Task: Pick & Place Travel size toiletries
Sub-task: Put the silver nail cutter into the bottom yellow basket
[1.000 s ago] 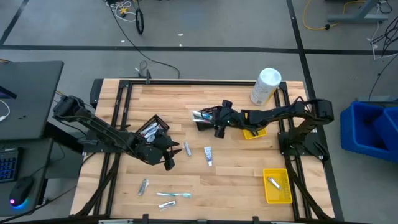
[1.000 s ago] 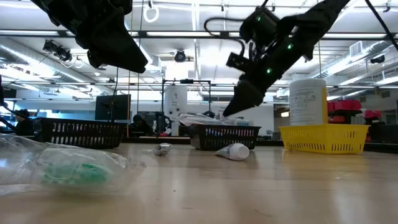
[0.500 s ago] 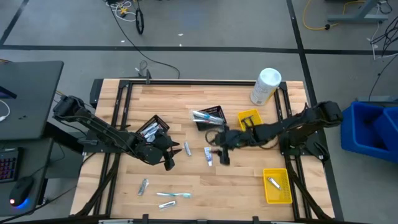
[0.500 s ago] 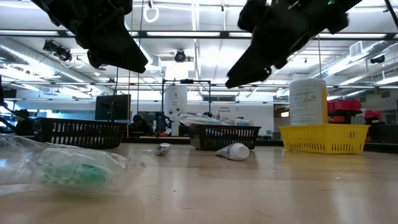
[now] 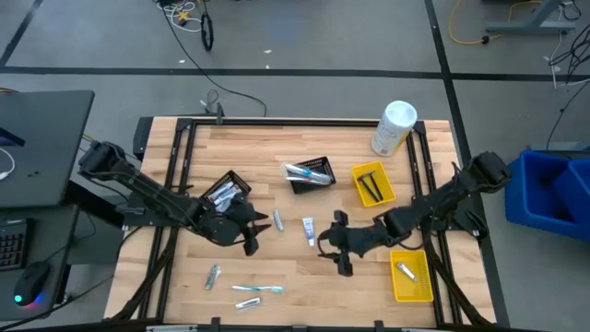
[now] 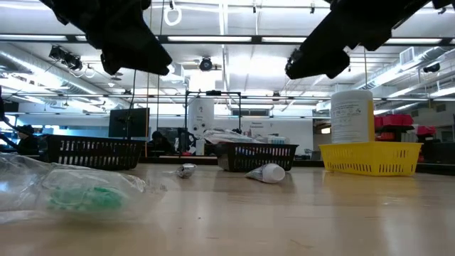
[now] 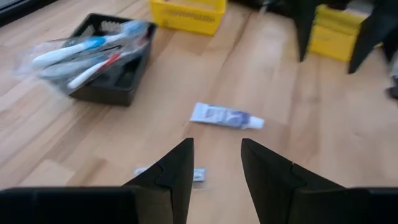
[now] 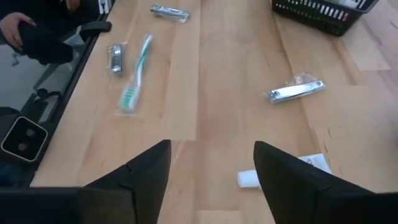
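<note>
A white-blue toothpaste tube lies flat on the table's middle, with a silvery packet to its left. A blue-white toothbrush and two more packets lie near the front edge. My right gripper hovers open and empty just near-right of the tube; in its wrist view the tube lies by its fingers. My left gripper hovers open and empty left of the packet; its wrist view shows the tube ahead. Both grippers hang clear of the table in the low view, left and right.
A black basket holding toothbrushes stands far of centre, and another to its left. One yellow tray holds dark razors; another at the near right holds a silvery item. A white canister stands at the far right.
My right gripper has swung from beside the black basket at the far middle toward the table's near edge, passing over the toothpaste tube, and now hovers near-right of it. The yellow tray with razors, covered by that arm before, now shows.
</note>
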### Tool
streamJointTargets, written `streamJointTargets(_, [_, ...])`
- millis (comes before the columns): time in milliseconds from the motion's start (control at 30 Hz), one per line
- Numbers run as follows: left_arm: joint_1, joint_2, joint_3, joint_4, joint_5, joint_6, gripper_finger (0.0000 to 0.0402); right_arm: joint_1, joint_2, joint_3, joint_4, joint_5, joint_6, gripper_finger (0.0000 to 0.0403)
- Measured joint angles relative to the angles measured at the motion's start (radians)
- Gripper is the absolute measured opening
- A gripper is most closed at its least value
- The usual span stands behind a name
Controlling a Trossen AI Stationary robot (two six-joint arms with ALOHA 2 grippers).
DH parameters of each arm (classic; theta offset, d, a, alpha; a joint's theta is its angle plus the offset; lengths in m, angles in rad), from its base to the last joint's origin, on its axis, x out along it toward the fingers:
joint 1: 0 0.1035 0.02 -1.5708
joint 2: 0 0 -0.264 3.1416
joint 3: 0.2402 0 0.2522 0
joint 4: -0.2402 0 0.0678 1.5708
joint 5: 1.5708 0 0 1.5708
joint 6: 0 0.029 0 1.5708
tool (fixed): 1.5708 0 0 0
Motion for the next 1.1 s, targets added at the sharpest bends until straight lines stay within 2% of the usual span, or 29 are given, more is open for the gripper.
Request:
streamJointTargets(333, [-0.083,0.000,0.000,0.190,0.002,0.044,0.0141,0.038,0.000,0.000,0.002,0.013,0.073,0.0268])
streamJointTargets(533, [-0.149,0.023,0.000,0.319,-0.014,0.075,0.0141,0.045,0.001,0.000,0.005,0.012,0.084,0.0256])
streamJointTargets(700, [-0.193,0.131,0.013,0.454,-0.025,0.146,0.0141,0.044,0.001,0.000,0.002,0.012,0.112,0.0241])
streamJointTargets(933, [-0.234,0.317,0.138,0.448,0.001,0.148,0.0141,0.044,0.001,0.000,0.004,0.012,0.115,0.0230])
streamJointTargets(1100, [-0.268,0.426,0.262,0.325,-0.003,0.171,0.0141,0.044,0.001,0.000,0.004,0.009,0.163,0.0230])
